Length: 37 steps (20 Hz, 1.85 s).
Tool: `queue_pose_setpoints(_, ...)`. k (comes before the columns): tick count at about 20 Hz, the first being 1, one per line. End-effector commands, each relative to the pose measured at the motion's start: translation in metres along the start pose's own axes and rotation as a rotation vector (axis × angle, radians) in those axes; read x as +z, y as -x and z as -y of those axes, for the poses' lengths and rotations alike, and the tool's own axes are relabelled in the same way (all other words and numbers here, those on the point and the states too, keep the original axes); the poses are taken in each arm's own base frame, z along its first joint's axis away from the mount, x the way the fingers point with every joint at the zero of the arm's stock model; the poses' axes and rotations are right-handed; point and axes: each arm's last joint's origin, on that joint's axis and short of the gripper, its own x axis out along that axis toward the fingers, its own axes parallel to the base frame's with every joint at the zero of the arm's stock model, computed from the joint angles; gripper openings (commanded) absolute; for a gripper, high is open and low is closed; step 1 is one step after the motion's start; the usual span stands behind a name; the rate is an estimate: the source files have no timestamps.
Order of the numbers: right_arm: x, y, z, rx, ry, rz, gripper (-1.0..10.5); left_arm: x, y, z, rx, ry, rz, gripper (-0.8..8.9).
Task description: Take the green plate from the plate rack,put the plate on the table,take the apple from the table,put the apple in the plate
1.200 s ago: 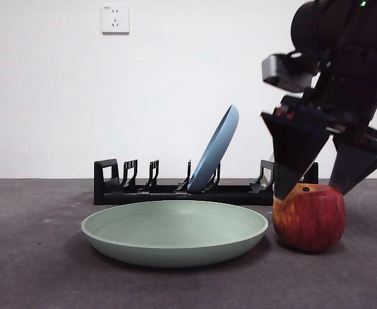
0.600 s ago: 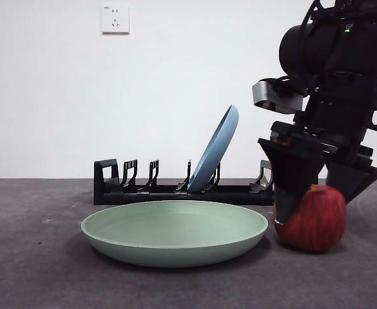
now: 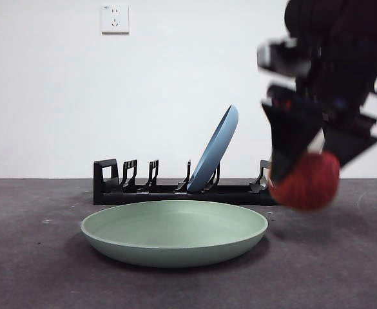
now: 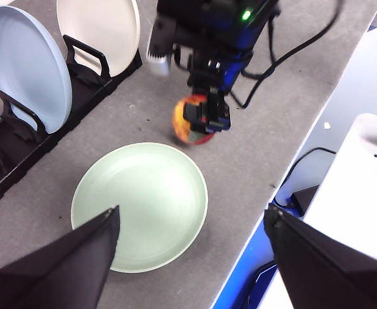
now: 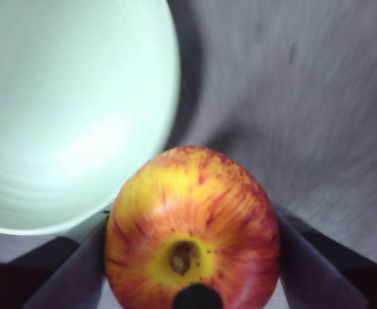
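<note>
Green plate (image 3: 174, 232) first: it is lying flat on the table (image 3: 33, 270), nearest the front camera, its bowl facing up with nothing in it. In the left wrist view the same green plate (image 4: 140, 206) is sitting alone on the grey table (image 4: 259, 129), close to its near edge.

Just beside the plate's rim, the apple (image 3: 304, 180) is hanging in the air, clear of the table and blurred in the front view. The right gripper (image 3: 314, 164) is clamping it, one black jaw pressing on each side. The right wrist view is showing this clearly: the apple (image 5: 191, 228) is sitting stem dimple up between the two jaws of the right gripper (image 5: 191, 257), and the green plate (image 5: 66, 109) is lying just beside it, below, with the apple's shadow falling on the table (image 5: 304, 96). Seen from the left wrist camera, the apple (image 4: 191, 122) is hanging under the dark right arm, beside the plate's far rim and not over its bowl.

The left gripper (image 4: 191, 257) is hovering high above the plate, well apart from everything, its jaws spread wide with nothing between them.

Farthest back, the plate rack (image 3: 175, 187) is standing along the wall, holding a blue plate (image 3: 215, 147) leaning on edge. The left wrist view is also showing a beige plate (image 4: 101, 29) slotted upright beside the blue plate (image 4: 27, 67) in the plate rack (image 4: 59, 109).
</note>
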Motion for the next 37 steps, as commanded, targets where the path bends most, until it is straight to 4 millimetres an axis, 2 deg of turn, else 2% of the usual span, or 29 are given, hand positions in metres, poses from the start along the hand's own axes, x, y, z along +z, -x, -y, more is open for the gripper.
queue_pose_setpoints(1, 0.007, 0.012, -0.01, -0.003, 0.015, 0.055, -0.1, 0.0, 0.0, -0.001, 0.004, 0.008, 0.003, 3.77)
queue_pose_setpoints(4, 0.016, 0.01, -0.031, 0.016, 0.082, 0.104, -0.1, 0.0, 0.0, 0.0, 0.0, 0.008, -0.001, 3.77)
queue_pose_setpoints(9, 0.035, -0.012, -0.065, 0.068, 0.156, 0.146, -0.1, -0.003, 0.0, -0.001, 0.003, -0.002, -0.027, 3.77)
queue_pose_setpoints(14, 0.055, -0.05, -0.075, 0.077, 0.172, 0.072, -0.1, -0.004, 0.0, -0.001, 0.002, -0.004, -0.04, 3.77)
queue_pose_setpoints(17, 0.054, -0.073, -0.078, 0.077, 0.178, 0.012, -0.1, -0.004, 0.0, -0.001, 0.003, -0.004, -0.04, 3.77)
queue_pose_setpoints(20, 0.049, -0.085, -0.083, 0.077, 0.189, -0.039, -0.1, -0.004, 0.0, -0.001, 0.003, -0.005, -0.042, 3.77)
queue_pose_setpoints(22, 0.048, -0.085, -0.085, 0.059, 0.198, -0.043, 0.1, -0.005, 0.001, -0.001, 0.004, -0.006, -0.05, 3.77)
queue_pose_setpoints(23, 0.048, -0.085, -0.087, 0.062, 0.201, -0.043, 1.0, -0.005, 0.001, -0.001, 0.005, -0.007, -0.056, 3.77)
queue_pose_setpoints(26, 0.048, -0.085, -0.087, 0.059, 0.198, -0.04, 6.0, -0.006, 0.001, -0.001, 0.007, -0.007, -0.062, 3.77)
queue_pose_setpoints(27, 0.048, -0.085, -0.087, 0.06, 0.198, -0.037, 6.4, -0.006, 0.001, -0.001, 0.007, -0.007, -0.062, 3.77)
queue_pose_setpoints(30, 0.051, -0.08, -0.088, 0.06, 0.192, -0.018, 6.3, -0.006, 0.001, -0.001, 0.007, -0.007, -0.062, 3.77)
queue_pose_setpoints(32, 0.054, -0.067, -0.088, 0.04, 0.19, 0.022, 6.3, -0.006, 0.001, -0.001, 0.008, -0.007, -0.062, 3.77)
queue_pose_setpoints(35, 0.057, -0.034, -0.088, 0.044, 0.191, 0.095, 6.3, -0.006, 0.001, -0.001, 0.008, -0.007, -0.062, 3.77)
queue_pose_setpoints(37, 0.054, -0.002, -0.088, 0.049, 0.191, 0.135, 6.3, -0.006, 0.001, -0.001, 0.008, -0.007, -0.062, 3.77)
